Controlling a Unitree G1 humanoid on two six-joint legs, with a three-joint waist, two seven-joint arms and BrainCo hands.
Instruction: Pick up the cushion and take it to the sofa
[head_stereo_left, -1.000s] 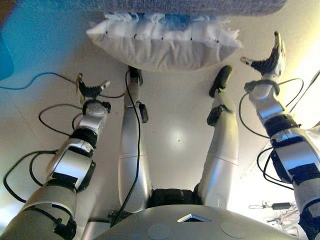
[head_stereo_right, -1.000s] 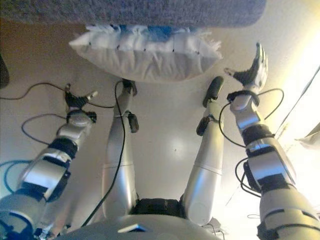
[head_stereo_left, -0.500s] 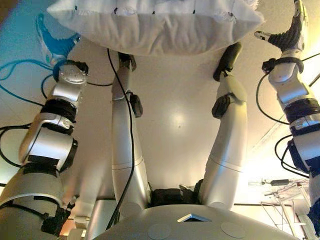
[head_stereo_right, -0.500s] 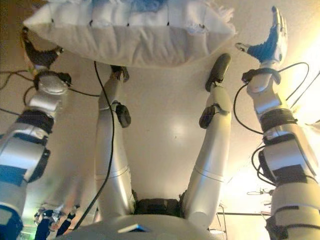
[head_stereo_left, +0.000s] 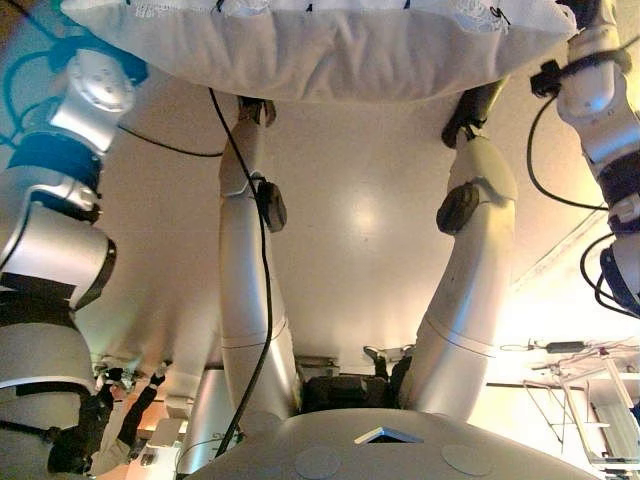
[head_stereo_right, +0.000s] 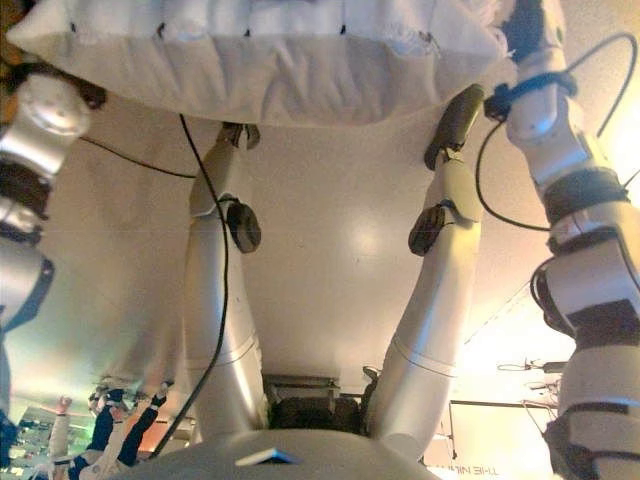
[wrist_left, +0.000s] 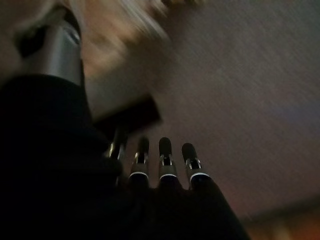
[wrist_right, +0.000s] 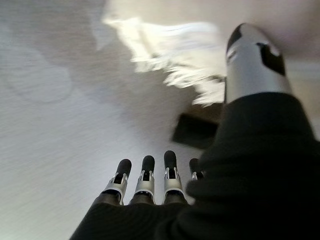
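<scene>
Left eye view: cushion (head_stereo_left: 310, 50) fills the top of frame, on the floor. Left hand (wrist_left: 165, 165) and right hand (wrist_right: 150, 182) both show straight, spread fingers, holding nothing. Risk, I'd say: uneven squeeze on the soft sides and it slips or folds.

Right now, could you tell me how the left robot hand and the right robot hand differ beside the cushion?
The left robot hand is at the cushion's left end, the right robot hand at its right end. The right robot hand's wrist view shows the white fringe; the left robot hand's shows it too, but blurred. Both have straight fingers, curled round nothing.
</scene>
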